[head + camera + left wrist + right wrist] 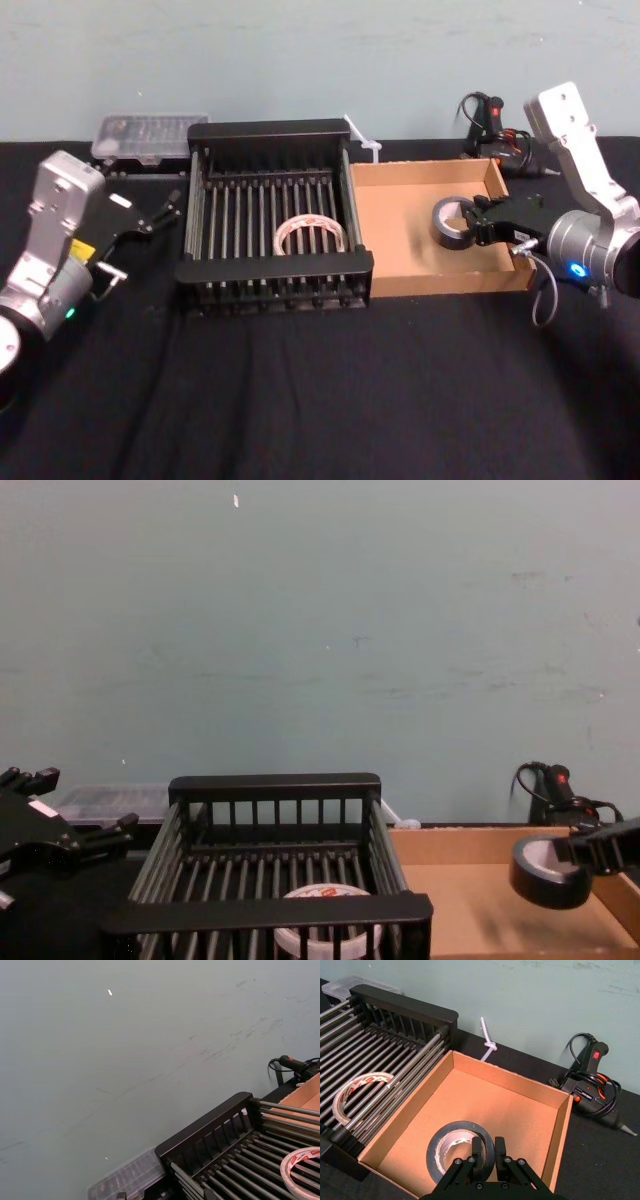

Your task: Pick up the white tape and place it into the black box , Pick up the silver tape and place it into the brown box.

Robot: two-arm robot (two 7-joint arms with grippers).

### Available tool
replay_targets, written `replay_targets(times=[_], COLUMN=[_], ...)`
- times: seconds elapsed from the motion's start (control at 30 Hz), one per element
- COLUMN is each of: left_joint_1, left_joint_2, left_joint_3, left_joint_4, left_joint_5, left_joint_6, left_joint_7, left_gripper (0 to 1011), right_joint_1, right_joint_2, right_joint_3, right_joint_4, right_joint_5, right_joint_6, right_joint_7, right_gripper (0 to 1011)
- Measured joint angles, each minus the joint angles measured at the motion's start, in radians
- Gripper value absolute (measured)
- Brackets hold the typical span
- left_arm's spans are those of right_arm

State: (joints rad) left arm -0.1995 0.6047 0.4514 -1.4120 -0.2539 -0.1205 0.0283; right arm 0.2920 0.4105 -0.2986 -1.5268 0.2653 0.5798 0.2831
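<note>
Now well into the second half of the job, judging by the layout. Finds the white tape [311, 235] lying flat on the slats inside the black box [270, 130], toward its near right part, touched by neither arm; counts that half as done.

Carries the silver tape [452, 222] in the right gripper [480, 222], closed narrow across the roll's wall, seemingly with one finger in the core and one outside. Probably grips it that way to keep a thick little roll from twisting loose. Holds it with the opening mostly upward, a little tilted, over the right half of the brown box [420, 170] and within its walls. Seen from the chest view, hangs clear of the cardboard floor rather than resting on it. Reaches in over the low right wall, likely to stay away from the black box touching the tray's left side.

Parks the left gripper [155, 213] just left of the black box, fingers spread wide, holding nothing, out of the way.

Needs, by this reckoning, only lowering and letting go. Risks a bounce or a skid across the cardboard if released from up here. Leaves alone the glue gun [490, 115] and the clear case [145, 135] behind the boxes.
</note>
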Motion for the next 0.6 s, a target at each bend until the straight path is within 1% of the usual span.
replay_targets(times=[0.6], left_joint_1=[0.0], left_joint_2=[0.0], left_joint_3=[0.0], left_joint_4=[0.0], left_joint_5=[0.0], left_joint_6=[0.0], left_joint_7=[0.0], left_gripper=[1001], right_joint_1=[-0.001], right_joint_2=[0.004], right_joint_3=[-0.004], right_joint_4=[-0.005], right_joint_5=[0.001], right_joint_6=[0.0], right_joint_7=[0.002], right_gripper=[158])
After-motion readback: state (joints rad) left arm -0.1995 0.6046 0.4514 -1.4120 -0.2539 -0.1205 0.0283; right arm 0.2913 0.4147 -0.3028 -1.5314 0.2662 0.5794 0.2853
